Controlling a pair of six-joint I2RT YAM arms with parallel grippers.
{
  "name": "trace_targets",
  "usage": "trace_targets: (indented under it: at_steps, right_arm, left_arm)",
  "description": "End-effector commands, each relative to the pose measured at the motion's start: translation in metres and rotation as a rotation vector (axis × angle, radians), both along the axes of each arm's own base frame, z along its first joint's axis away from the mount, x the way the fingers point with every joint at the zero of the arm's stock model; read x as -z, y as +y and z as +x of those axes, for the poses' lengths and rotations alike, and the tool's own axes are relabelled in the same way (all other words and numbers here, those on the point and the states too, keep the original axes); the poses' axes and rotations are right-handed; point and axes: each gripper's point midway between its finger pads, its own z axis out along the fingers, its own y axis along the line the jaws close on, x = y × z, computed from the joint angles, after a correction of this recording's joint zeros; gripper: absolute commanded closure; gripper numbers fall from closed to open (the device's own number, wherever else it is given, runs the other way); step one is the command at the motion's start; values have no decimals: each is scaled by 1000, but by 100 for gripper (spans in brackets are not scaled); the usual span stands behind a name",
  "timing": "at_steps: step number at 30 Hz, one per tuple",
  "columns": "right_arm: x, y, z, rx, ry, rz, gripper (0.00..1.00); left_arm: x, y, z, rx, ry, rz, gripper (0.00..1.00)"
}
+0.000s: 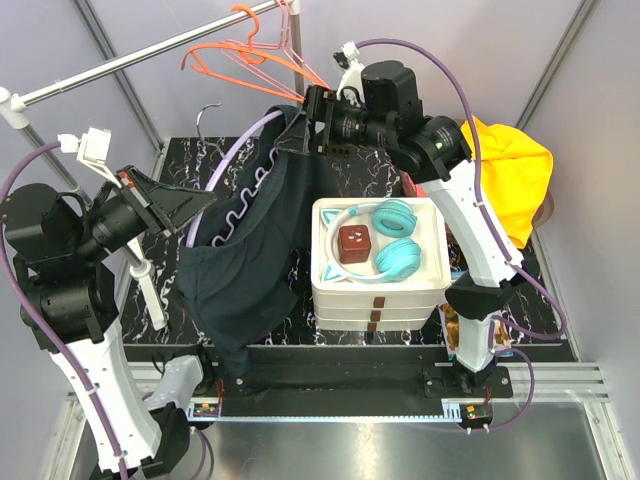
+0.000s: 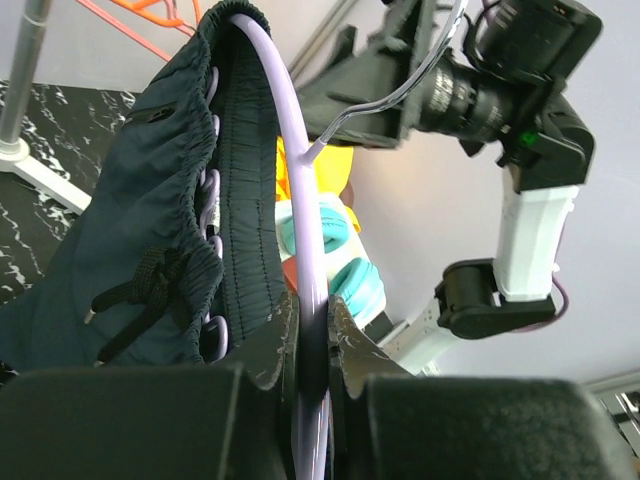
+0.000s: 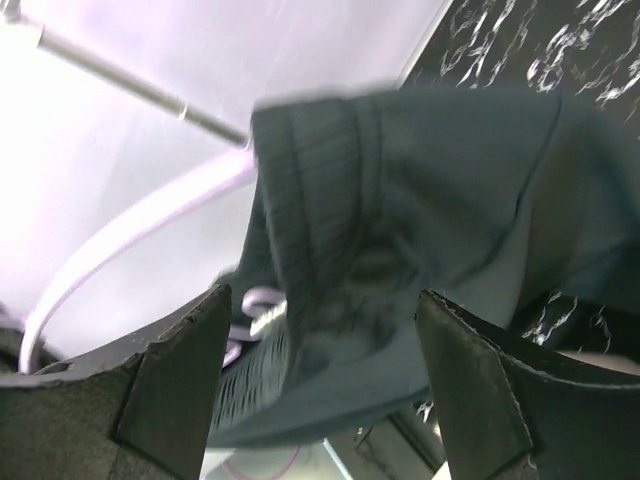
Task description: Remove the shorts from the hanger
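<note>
From my station I see the left jaws clamped on the hanger (image 2: 303, 200), its lavender bar pinched between them low in the left wrist view. The shorts (image 1: 250, 260) hang from that hanger above the surface (image 1: 185, 165), waistband up top and legs drooping toward the near edge (just beside the stack of trays (image 1: 380, 295) carrying the headphones (image 1: 400, 255)). The right jaws stand apart, 1 on each side of the bunched waistband, not pressed onto it.
</note>
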Motion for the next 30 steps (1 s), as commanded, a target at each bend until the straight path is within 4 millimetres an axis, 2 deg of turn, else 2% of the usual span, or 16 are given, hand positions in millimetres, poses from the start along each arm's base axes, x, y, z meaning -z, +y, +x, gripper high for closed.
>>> trace_targets:
  at_steps: [1,5,8,12,13,15,16,17,23,30]
  right_arm:
    - [-34,1,21,97,-125,75,20]
    - [-25,-8,41,210,-134,34,28]
    - [-21,-13,52,271,-145,13,44]
    - [-20,-27,63,361,-165,-20,71]
    - [-19,-30,66,377,-173,-31,83]
    - [-17,-40,71,408,-171,-48,90]
    - [-17,-43,73,415,-170,-53,97]
    - [-14,-46,75,419,-166,-60,100]
    - [3,-77,91,473,-119,-124,100]
    - [18,-95,86,476,-93,-195,100]
  left_arm:
    - [-21,-10,-13,78,-130,28,100]
    - [-25,-14,-16,119,-146,34,100]
    - [-28,-16,-20,138,-161,38,100]
    - [-27,-18,-22,150,-162,36,100]
    - [-27,-18,-24,159,-164,39,100]
    - [-27,-20,-24,173,-171,41,100]
    - [-27,-21,-26,190,-172,39,100]
    - [-28,-22,-27,199,-189,42,100]
    - [-33,-26,-34,235,-234,30,100]
    - [-44,-27,-31,241,-250,10,100]
